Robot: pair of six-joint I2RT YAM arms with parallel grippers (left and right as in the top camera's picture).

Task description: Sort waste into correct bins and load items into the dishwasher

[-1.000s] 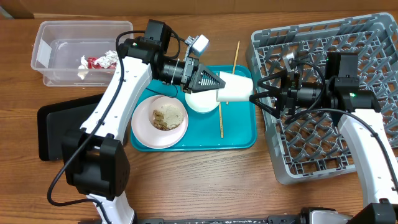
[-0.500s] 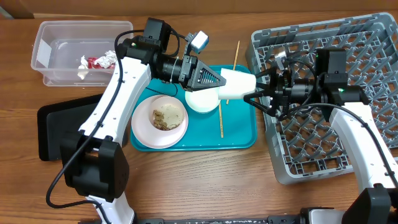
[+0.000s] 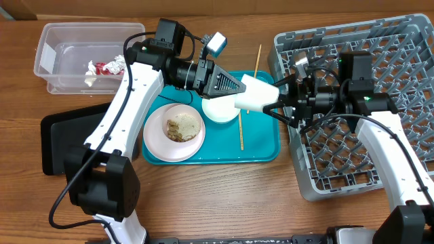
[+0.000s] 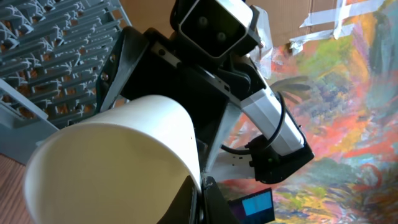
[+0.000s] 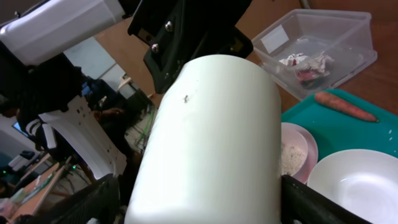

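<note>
White cup [image 3: 258, 93] pinched by left gripper [image 3: 237, 87], straddled by wide-spread right gripper [image 3: 271, 99]; handover, next clamp right, release left.

White is shown by the cup [image 3: 254, 95], the bowl [image 3: 218, 112] and the tissue [image 3: 90, 76], while the wrapper [image 3: 108, 66] is patterned in red and white inside a clear tub [image 3: 51, 41]. The plate [image 3: 154, 139] is coloured pale pink, its scraps [image 3: 183, 126] beige, the carrot [image 5: 345, 106] orange and the serving tray [image 3: 261, 146] teal. The rack [image 3: 400, 41] is seen as a grey lattice, the shallow tray [image 3: 61, 139] as black and the surface [image 3: 203, 196] as brown wood grain.
</note>
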